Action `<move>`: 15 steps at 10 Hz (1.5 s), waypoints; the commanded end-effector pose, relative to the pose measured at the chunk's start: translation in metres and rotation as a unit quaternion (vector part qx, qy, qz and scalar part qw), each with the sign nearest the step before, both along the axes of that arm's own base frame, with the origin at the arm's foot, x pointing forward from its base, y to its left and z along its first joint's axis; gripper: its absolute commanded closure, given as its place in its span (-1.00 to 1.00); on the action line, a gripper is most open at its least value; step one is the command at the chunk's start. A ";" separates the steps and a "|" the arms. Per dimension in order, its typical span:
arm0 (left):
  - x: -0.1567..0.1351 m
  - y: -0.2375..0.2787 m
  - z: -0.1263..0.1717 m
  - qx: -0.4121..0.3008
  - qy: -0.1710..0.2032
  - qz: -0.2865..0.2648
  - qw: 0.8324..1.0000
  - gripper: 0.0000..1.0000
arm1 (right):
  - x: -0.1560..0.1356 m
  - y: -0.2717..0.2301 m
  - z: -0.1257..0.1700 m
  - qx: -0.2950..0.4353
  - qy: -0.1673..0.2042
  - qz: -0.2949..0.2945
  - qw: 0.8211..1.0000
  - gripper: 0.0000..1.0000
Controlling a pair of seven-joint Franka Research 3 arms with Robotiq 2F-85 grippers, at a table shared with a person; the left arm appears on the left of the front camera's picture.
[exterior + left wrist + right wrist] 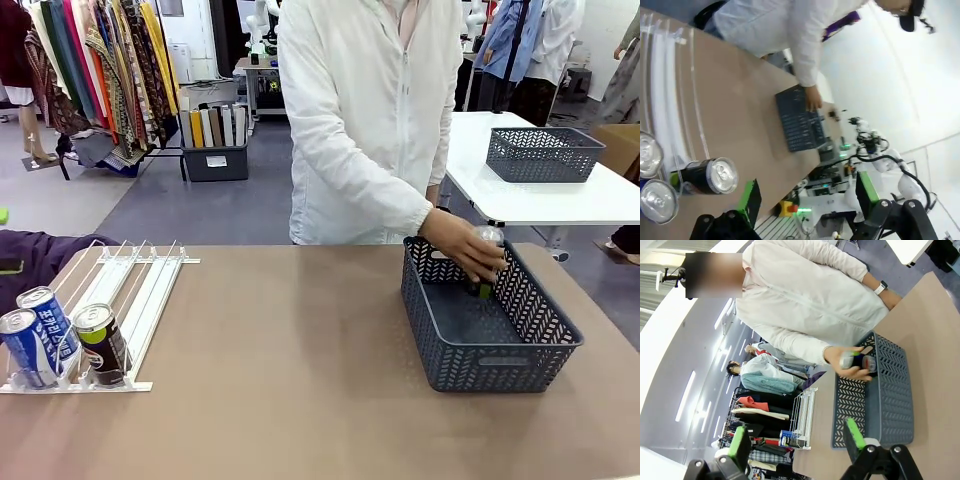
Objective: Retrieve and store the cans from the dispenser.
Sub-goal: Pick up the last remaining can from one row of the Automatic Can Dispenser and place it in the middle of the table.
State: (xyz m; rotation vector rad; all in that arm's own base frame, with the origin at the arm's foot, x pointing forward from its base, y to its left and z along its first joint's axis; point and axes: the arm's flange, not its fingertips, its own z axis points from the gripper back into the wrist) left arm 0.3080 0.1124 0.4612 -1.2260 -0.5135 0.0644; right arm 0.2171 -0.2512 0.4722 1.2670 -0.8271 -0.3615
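Left gripper (808, 190) jaws apart, empty; right gripper (796, 430) likewise | near left: two blue-and-white Pocari Sweat cans (48, 320) and one black can (100, 342) standing at dispenser (150, 290) front | likely light, thin-walled, slick, easily dented: take mid-body, gently | farther right: person's hand (462, 245) holds fourth can (489, 236) just inside grey basket (500, 355) far wall

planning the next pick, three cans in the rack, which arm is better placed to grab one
Left, probably: the dispenser sits at the table's left edge, and the open left claw hangs near its black can. The right claw faces the basket.
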 end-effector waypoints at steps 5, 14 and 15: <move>0.029 -0.135 0.078 0.456 0.181 -0.034 0.871 -1.00 | 0.002 -0.001 0.004 0.008 -0.013 -0.004 1.000 -1.00; 0.051 -0.175 0.014 0.545 0.232 0.052 0.804 -1.00 | 0.002 -0.001 0.004 0.008 -0.013 -0.004 1.000 -1.00; 0.061 -0.183 -0.004 0.541 0.222 0.048 0.810 -1.00 | 0.002 -0.001 0.004 0.008 -0.013 -0.004 1.000 -1.00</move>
